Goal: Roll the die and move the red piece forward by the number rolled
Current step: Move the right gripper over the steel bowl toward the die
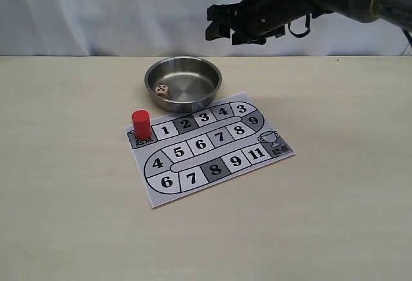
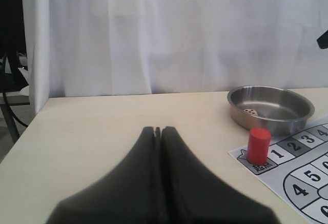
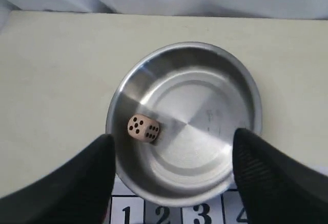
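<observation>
A: The pale tabletop [image 1: 335,217] stands before a white curtain [image 1: 96,11]. What gives the exterior view that the wrist views do not?

B: The whole game board [image 1: 215,168], lying just near of a steel bowl [image 1: 193,104]. Its squares read 1, 2, 3, 4, 3, 9, then 8, 7, 6, 5, 4, then 6, 7, 8, 9, 11. The last square has a trophy with characters I cannot read.

A: And the red piece [image 1: 141,124]?

B: Upright on the grey square at the board's left end, just beside the 1. The writing there is too small to read.

A: Where is the die [image 3: 143,128]?

B: Inside the bowl, at its left side. Only the right wrist view shows it clear: a face of five pips is turned upward.

A: The right tool [image 3: 173,137]?

B: Spread wide and holding nothing, it hangs above the bowl.

A: And the left tool [image 2: 156,129]?

B: Only its own view shows it. The fingers are pressed together, empty, high over the tabletop and well left of the board.
</observation>
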{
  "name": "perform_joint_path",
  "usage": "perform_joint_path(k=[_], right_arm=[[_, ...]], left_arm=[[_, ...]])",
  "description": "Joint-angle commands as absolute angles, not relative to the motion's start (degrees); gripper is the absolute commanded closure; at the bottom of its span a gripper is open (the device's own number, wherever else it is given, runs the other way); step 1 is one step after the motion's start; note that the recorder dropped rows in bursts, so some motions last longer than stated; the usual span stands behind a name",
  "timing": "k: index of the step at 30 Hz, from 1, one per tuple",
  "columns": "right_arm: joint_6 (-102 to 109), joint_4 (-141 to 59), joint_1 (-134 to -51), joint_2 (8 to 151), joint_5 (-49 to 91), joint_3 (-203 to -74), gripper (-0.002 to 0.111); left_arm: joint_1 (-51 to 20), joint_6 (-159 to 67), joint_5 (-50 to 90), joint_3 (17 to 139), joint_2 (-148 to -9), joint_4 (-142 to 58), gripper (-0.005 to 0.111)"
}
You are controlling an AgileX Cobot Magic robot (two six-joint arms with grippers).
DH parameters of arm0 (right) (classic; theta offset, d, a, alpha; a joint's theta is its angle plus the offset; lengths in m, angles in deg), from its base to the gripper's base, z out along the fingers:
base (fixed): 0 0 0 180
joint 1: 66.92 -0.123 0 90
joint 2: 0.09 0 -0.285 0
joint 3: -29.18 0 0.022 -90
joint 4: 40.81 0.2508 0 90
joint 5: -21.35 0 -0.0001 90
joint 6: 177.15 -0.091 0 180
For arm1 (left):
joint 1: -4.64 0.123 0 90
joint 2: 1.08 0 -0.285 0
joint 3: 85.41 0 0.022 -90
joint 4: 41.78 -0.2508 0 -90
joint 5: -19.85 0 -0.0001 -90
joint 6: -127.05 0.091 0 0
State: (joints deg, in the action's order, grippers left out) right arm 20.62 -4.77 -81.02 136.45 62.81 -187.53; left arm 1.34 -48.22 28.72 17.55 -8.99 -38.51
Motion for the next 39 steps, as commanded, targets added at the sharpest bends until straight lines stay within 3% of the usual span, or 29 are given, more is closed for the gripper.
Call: perform_joint_path(k=[1,12,39], right_arm=[[22.18,-4.54,-83.33,139.28,63.14,-190.8,0.046],[12.47,-20.75,-86.72,145.97,70.76,-203.56,0.046],[14.25,-5.27,-87.06,150.01,74.34,-206.82,0.046]], left_arm=[[1.34,-48.69,28.17,17.37,-8.86,-38.58,0.107],[1.34,-48.69,28.17,17.37,-8.86,-38.58,0.107],[1.34,-48.69,28.17,17.37,-8.86,-38.58,0.107]])
